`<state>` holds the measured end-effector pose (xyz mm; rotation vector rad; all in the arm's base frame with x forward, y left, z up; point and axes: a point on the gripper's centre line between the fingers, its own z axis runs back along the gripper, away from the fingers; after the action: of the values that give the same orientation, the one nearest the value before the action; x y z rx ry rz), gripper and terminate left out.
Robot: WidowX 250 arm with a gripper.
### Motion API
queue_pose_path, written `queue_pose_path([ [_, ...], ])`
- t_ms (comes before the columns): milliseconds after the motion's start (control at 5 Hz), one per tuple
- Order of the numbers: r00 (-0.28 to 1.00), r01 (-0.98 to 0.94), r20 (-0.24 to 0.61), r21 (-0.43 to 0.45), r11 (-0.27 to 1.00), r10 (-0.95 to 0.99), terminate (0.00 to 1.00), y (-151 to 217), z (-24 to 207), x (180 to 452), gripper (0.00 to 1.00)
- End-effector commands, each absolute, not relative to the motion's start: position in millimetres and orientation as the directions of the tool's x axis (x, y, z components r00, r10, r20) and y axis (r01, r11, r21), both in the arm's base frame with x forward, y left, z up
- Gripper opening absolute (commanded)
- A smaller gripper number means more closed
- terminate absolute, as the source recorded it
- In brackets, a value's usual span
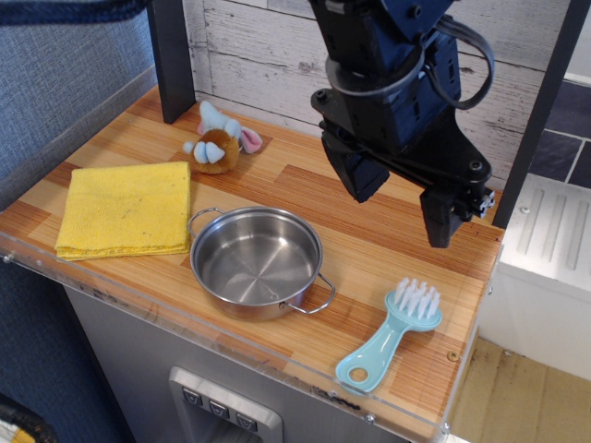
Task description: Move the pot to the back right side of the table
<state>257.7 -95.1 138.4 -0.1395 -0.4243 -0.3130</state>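
Black two-fingered gripper (399,210) hanging above back right of striped orange-brown wood-plank table (369,240), jaws spread wide, holding nothing. Below and left, near front edge: shallow shiny stainless-steel pot (257,263) with wire loop handles, upright. Just right: pale blue brush (392,334). Left, touching or nearly touching pot: folded yellow cloth (126,209). Behind: small plush mouse (220,141).

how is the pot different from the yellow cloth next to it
The pot is round, shiny steel; the cloth is square, soft and yellow. The pot stands up with walls and two wire handles; the cloth lies flat and folded. The pot sits near the front middle of the table, the cloth at its left end. Both rest on the table, away from the open gripper.
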Motion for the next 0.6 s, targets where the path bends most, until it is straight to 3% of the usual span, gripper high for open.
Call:
queue_pose_path([
  [0, 0.864, 0.327, 0.425, -0.068, 0.943, -0.269, 0.0, -95.1, 138.4, 257.7, 1.0],
  [200, 0.89, 0.196, 0.443, -0.145, 0.97, -0.113, 0.0, -86.9, 124.0, 250.5, 1.0],
  [400, 0.883, 0.188, 0.459, -0.169, 0.967, -0.092, 0.0, -75.5, 113.9, 245.6, 1.0],
])
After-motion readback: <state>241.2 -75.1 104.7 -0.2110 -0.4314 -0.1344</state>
